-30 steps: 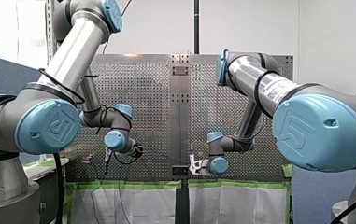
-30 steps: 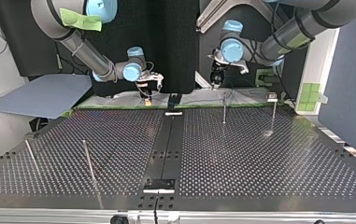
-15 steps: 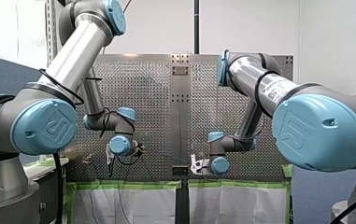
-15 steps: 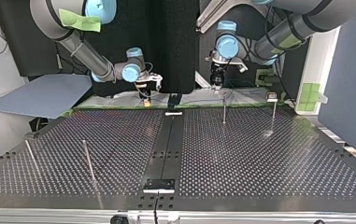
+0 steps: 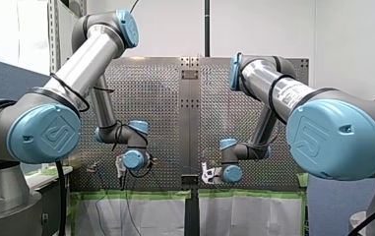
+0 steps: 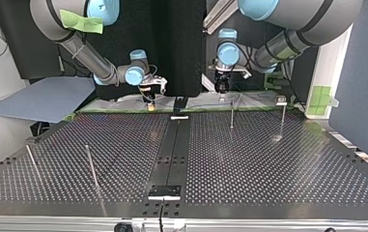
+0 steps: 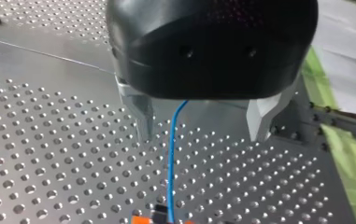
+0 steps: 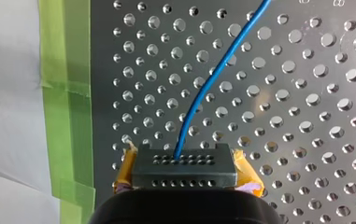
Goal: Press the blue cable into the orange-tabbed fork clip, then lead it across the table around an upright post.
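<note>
My left gripper (image 7: 202, 135) — metal fingers (image 7: 144, 116) spread, thin blue cable (image 7: 171, 163) passing free between. Yellow pads (image 8: 248, 177) of my right gripper (image 8: 183, 161) pinch the grey block it runs into.

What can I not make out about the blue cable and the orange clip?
- Left wrist view: the orange-tabbed clip is cut by the picture edge, so whether the blue cable sits in it is unclear.
- Front and top views: the cable is too thin to trace.
</note>
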Controlling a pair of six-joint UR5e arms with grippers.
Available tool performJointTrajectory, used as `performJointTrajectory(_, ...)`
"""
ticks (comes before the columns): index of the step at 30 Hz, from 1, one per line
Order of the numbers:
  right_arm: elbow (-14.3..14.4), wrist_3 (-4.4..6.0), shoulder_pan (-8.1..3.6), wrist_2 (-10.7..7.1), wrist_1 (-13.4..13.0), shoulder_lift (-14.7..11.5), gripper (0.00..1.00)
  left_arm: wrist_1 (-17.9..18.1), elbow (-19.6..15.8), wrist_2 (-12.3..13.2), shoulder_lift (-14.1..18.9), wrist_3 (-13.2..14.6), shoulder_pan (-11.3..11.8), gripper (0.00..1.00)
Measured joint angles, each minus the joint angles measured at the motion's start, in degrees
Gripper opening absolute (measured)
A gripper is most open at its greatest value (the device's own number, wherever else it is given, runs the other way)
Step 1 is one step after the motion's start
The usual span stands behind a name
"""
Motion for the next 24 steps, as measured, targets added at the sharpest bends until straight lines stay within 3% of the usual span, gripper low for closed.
performJointTrajectory(14, 0.0, -0.13, -0.04, -0.09, 0.1, 0.0, 0.0, -1.4, 3.7, -1.2, -0.3, -0.1, -0.2, 1.0)
performJointTrajectory(24, 0.0, -0.21, -0.04, -0.09, 0.3, 0.0, 0.0, -3.7, 8.3, -2.6, -4.5, 0.0, -1.1, 1.0)
